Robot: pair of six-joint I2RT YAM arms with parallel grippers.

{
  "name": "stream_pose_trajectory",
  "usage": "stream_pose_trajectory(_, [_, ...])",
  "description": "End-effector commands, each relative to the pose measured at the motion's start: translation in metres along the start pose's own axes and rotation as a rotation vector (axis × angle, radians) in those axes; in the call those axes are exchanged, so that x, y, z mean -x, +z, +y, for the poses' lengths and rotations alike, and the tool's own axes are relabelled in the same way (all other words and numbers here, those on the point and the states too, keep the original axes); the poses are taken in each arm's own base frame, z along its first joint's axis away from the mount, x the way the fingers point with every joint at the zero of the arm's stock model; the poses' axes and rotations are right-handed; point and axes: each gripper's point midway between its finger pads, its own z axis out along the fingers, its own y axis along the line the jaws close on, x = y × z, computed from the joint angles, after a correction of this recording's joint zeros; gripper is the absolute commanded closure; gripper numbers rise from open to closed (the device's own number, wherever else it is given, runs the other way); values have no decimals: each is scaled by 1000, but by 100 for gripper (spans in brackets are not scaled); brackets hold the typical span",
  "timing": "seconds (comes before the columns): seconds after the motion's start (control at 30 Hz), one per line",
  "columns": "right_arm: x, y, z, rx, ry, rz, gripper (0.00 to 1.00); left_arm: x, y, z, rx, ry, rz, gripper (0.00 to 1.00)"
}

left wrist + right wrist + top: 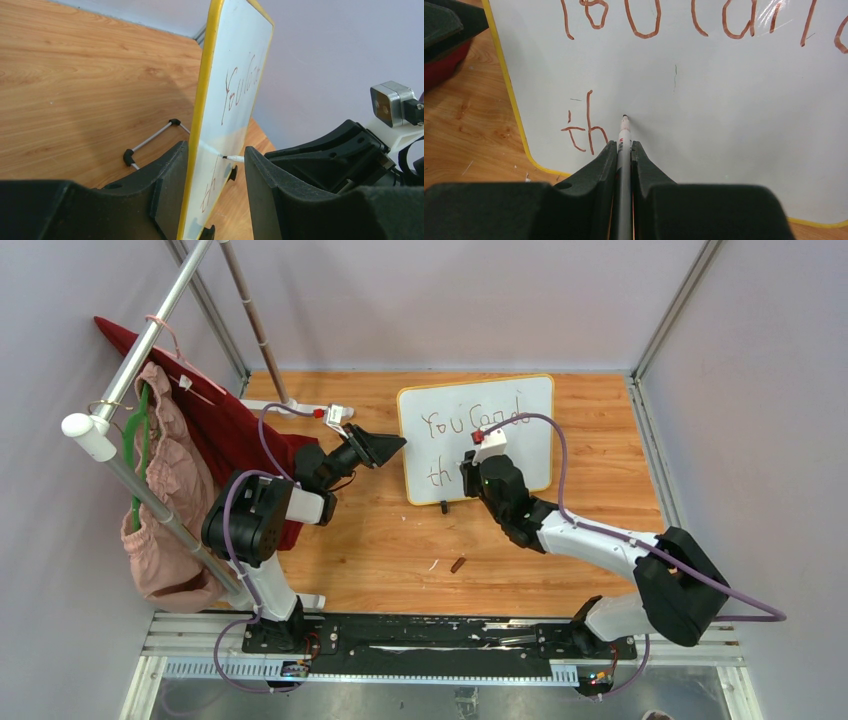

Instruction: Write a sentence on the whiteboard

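Left gripper (216, 156) straddles the left rim of the whiteboard (530, 455), which stands on the table (380, 540); clamping cannot be confirmed. The right wrist view shows the right gripper (624, 146) closed on the marker (624, 134), tip beside "th" of the sentence (589, 120).

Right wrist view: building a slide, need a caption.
Right fingers hold a grey marker against the yellow-rimmed white board beside reddish-brown "th".
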Motion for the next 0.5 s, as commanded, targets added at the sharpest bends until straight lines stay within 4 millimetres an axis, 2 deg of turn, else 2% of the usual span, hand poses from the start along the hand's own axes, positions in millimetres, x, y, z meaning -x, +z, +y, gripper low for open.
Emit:
stream_pose_trajectory(0.0, [15,2,-7,-18,38,-33,100,-13,-5,5,12,-49,35,50])
stream_pose_trajectory(0.17, [18,-9,-6,6,81,-48,100,-13,-6,5,13,-50,36,50])
stream_pose_trajectory(0.47, [4,-18,-7,17,98,-19,100,-13,-5,5,12,-51,35,50])
